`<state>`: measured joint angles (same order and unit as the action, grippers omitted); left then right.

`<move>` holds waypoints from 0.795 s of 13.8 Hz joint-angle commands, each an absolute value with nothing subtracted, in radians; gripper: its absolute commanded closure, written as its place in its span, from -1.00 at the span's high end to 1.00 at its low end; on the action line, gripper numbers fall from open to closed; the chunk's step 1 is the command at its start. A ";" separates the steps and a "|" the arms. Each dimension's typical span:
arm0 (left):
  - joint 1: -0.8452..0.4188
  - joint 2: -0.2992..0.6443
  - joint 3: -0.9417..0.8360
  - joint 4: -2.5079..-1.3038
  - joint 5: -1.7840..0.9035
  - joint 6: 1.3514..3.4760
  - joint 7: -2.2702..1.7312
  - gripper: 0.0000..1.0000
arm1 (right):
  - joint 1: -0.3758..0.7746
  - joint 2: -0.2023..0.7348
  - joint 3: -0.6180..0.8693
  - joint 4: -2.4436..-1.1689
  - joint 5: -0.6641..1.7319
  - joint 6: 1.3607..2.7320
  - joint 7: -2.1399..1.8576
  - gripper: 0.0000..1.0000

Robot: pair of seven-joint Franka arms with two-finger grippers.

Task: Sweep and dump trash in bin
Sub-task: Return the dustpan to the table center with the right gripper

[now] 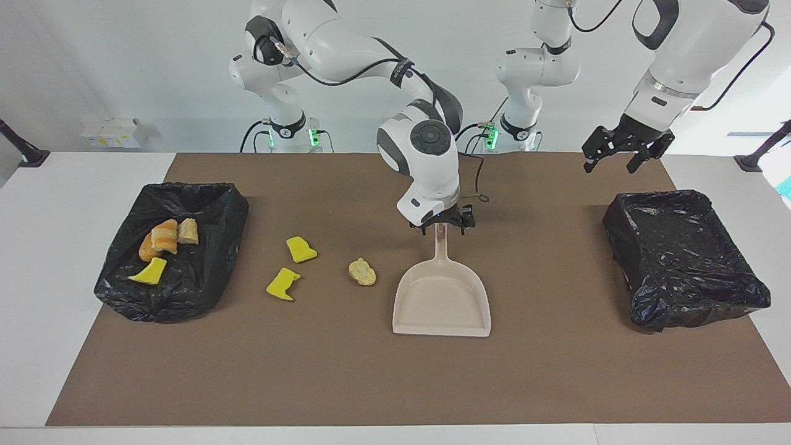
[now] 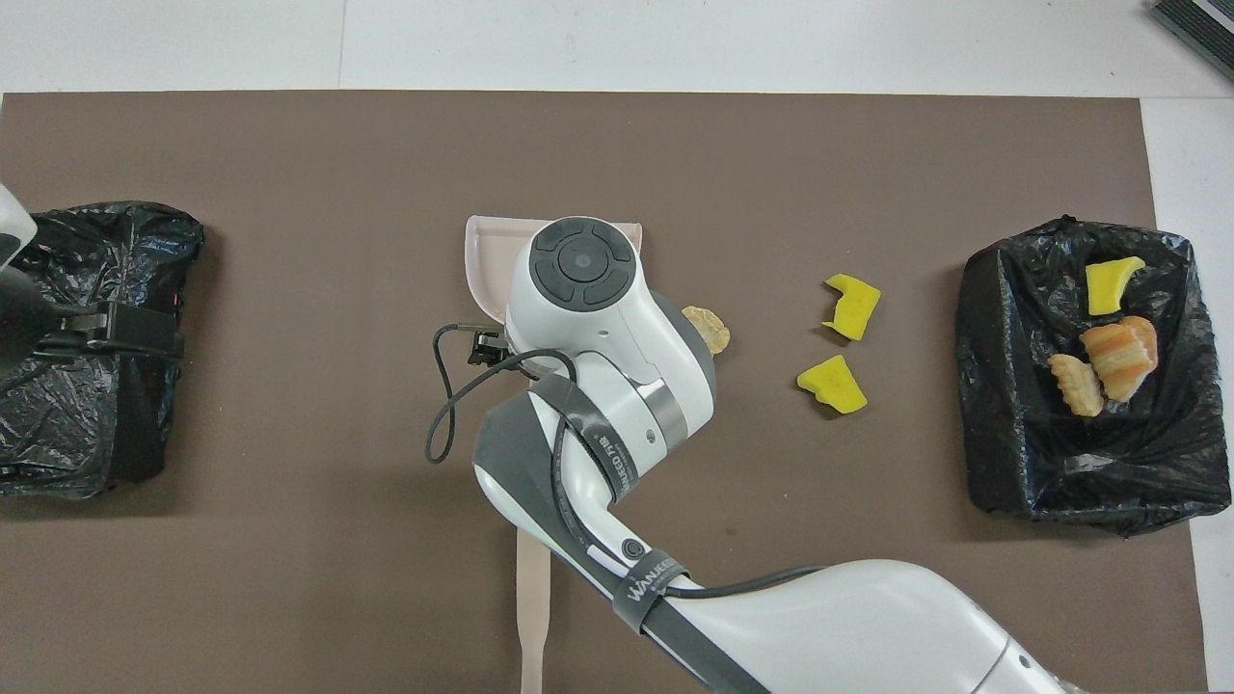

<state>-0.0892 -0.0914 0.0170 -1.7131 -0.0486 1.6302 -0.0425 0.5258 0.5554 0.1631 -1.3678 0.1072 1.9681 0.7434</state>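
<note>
Open mat (image 1: pixel 346 371) around three loose scraps (image 1: pixel 362 272) — dustpan (image 1: pixel 442 303) just beside, lined bins (image 1: pixel 683 256) at both ends.

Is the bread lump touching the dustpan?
Apart. The facing view shows bare mat between the bread lump and the dustpan. In the overhead view the right arm covers that side of the pan.

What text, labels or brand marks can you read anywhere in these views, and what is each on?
"WANUKEER", roughly, uncertain lettering: on the black strap around the right arm, overhead view.
White lettering on the grey band higher up the same arm: too blurred to read.
White boxes by the wall: yellow marks, unreadable.
Dustpan, bins, trash: no text.
</note>
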 commanded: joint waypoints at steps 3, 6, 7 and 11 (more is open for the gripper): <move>-0.080 -0.080 0.009 -1.651 -0.021 1.612 -0.058 1.00 | 0.541 0.390 0.167 -1.550 0.130 1.934 0.758 1.00; -0.081 -0.084 0.008 -1.657 -0.023 1.623 -0.052 1.00 | 0.601 0.319 0.166 -1.652 0.132 1.933 0.762 1.00; -0.081 -0.084 0.008 -1.657 -0.023 1.624 -0.052 1.00 | 0.623 0.295 0.167 -1.687 0.132 1.934 0.776 1.00; -0.081 -0.092 0.011 -1.655 -0.023 1.626 -0.048 1.00 | 0.695 0.195 0.167 -1.853 0.132 1.995 0.836 1.00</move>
